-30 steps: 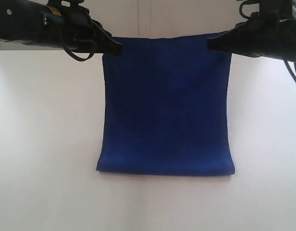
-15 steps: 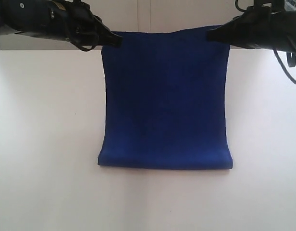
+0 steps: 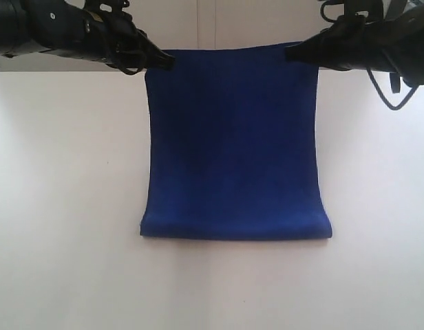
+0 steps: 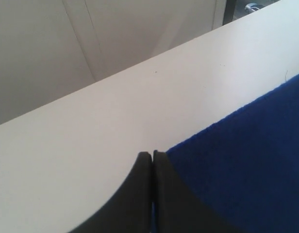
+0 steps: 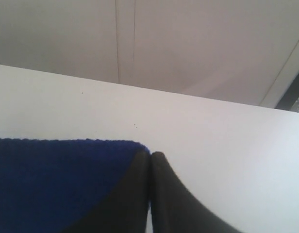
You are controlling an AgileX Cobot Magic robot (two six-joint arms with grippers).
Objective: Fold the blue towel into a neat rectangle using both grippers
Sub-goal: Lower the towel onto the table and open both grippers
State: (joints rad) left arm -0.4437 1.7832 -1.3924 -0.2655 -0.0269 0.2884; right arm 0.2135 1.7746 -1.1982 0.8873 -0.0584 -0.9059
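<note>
Both arms reach in from the sides, up high. The left gripper (image 3: 165, 60) and the right gripper (image 3: 293, 52) each squeeze tight on a top corner of the blue towel (image 3: 232, 137). It hangs down and its bottom, folded under I think, lies on the white table (image 3: 60, 206). Only the wrist views show the pressed-together tips up close.

No readable text, label, brand, number or sign anywhere in these views.
</note>
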